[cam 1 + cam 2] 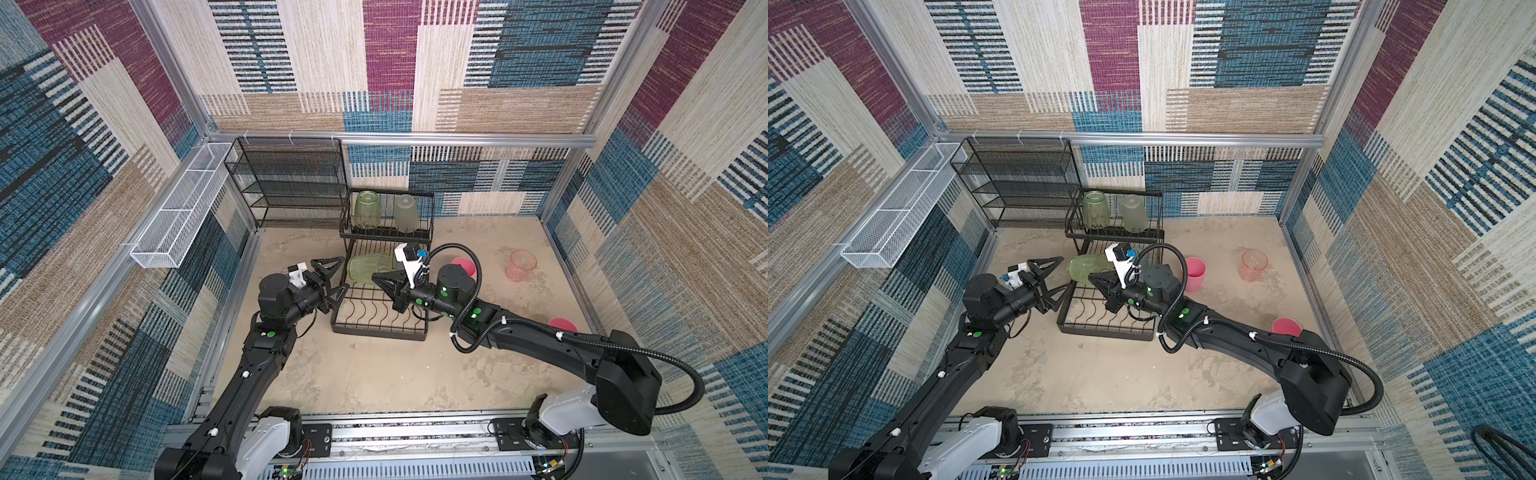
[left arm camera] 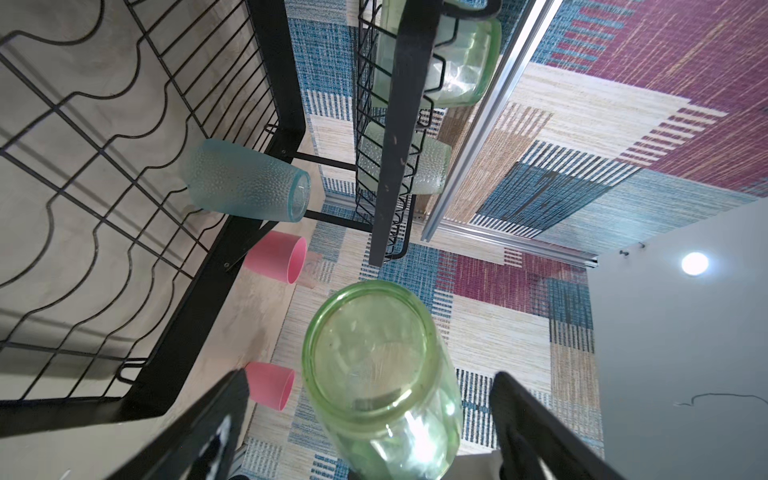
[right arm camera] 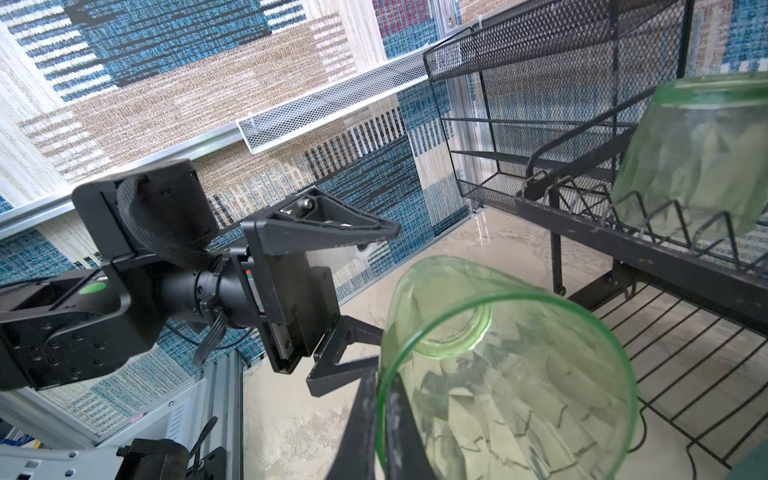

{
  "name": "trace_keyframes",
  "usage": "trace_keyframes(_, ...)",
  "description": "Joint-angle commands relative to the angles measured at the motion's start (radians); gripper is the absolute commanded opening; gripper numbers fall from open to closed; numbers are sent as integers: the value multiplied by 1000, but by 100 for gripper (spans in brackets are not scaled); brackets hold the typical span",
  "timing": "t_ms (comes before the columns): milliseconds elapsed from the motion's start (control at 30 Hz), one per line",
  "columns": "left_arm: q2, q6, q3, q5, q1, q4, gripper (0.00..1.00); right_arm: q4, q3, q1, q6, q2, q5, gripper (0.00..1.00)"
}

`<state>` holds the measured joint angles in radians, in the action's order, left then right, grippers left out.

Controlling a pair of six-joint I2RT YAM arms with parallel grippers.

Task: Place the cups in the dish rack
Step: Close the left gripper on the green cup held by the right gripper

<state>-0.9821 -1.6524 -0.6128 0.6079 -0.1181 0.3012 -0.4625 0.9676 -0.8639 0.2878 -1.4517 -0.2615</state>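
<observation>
top views, done so far: 3 cups look racked imo. ribbed green cup (image 1: 367, 210) + frosted green cup (image 1: 406, 214) sit upside down on the raised shelf of the dish rack (image 1: 378, 331). the 3rd only shows on a wrist cam.
top views, left to do: clear pink cup (image 1: 521, 266), pink cup by the rack (image 1: 1194, 274) and pink cup by the forearm (image 1: 1286, 326) all stand on the table (image 1: 374, 382), well away from both sets of fingers.
top views, in hand: right gripper (image 1: 375, 277) is pinched on the rim of the green cup (image 1: 365, 268). the cup hangs sideways over the low tray, base pointing at the left gripper (image 1: 332, 280).
top views, left gripper: spread wide, holding nothing. cup base sits right at its tips, can't tell contact from up here.
left wrist: green cup base faces the cam, between the two spread fingers (image 2: 199, 436), no touch visible on either side. teal cup (image 2: 245, 187) is upside down in the low tray, well beyond the tips.
right wrist: fingers (image 3: 357, 432) clamp the cup wall at the rim, prob one each side. left gripper hangs open past the cup's base end.
my read: 3 in, 1 mid-air, 3 to go. looks like a handoff or a flip before racking.
</observation>
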Motion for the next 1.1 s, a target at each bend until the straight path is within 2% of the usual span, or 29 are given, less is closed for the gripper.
trace_keyframes(0,-24,-102,21,-5,3,143,94,-135,6,-1,18,-18,-30,0)
trace_keyframes(300,-112,-185,-7,43,1,283,94,-162,46,-1,21,-73,-46,0)
trace_keyframes(633,-157,-191,-45,97,1,300,92,-162,67,3,24,-105,-64,0)
trace_keyframes(667,-158,-194,-44,95,1,341,91,-161,68,4,25,-106,-67,0)
trace_keyframes(1067,-181,-170,-32,80,1,339,89,-157,100,7,38,-144,-90,0)
